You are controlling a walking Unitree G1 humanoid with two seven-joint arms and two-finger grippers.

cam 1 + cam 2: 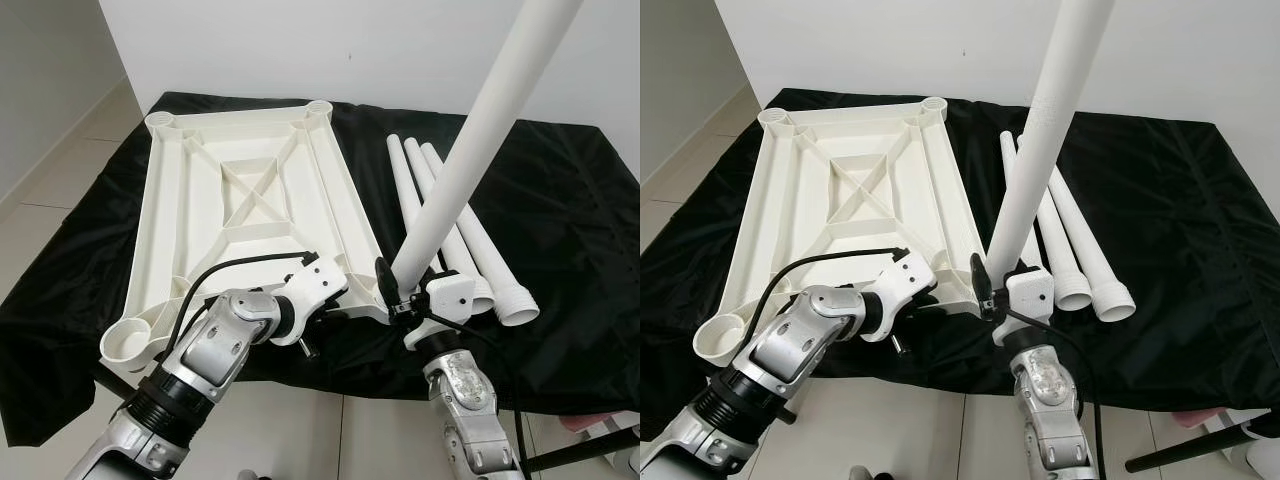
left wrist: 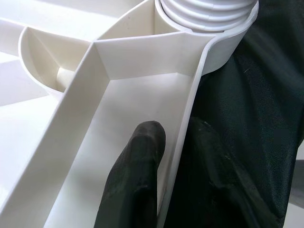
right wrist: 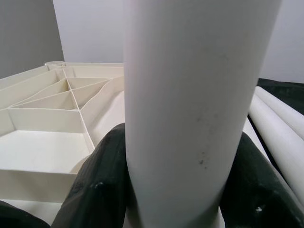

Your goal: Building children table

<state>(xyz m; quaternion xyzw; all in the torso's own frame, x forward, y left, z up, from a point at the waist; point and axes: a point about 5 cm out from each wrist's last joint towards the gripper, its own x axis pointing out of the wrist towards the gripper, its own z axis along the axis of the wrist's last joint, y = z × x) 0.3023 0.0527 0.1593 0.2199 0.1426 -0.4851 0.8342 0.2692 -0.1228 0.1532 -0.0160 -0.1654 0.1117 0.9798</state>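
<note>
While the upturned white tabletop point(image 1: 250, 200) lies ribbed side up across the black cloth point(image 1: 560, 220), filling the left and middle of the scene, the coming move turns on its near right corner socket point(image 2: 223, 42), where the threaded end of the held leg point(image 1: 470, 150) sits. That leg's long axis runs steeply up and to the right from the socket, tilted rather than upright, so in my judgement it needs squaring to the socket before it will turn home. The right gripper point(image 1: 405, 297) is the nearer one, its fingers point(image 3: 95, 190) clamped either side of the leg just above the socket. The left gripper point(image 1: 318, 300) reaches in from the left and pinches the tabletop's near edge just beside that same corner, one finger point(image 2: 135, 180) inside the rib wall and the other outside on the cloth side. Three spare legs point(image 1: 460, 240) lie side by side on the cloth to the right, threaded ends toward the near side.

The leg's top is cut off by the frame. How many threads have caught cannot be made out, as the wrist and leg cover the joint from the head.
</note>
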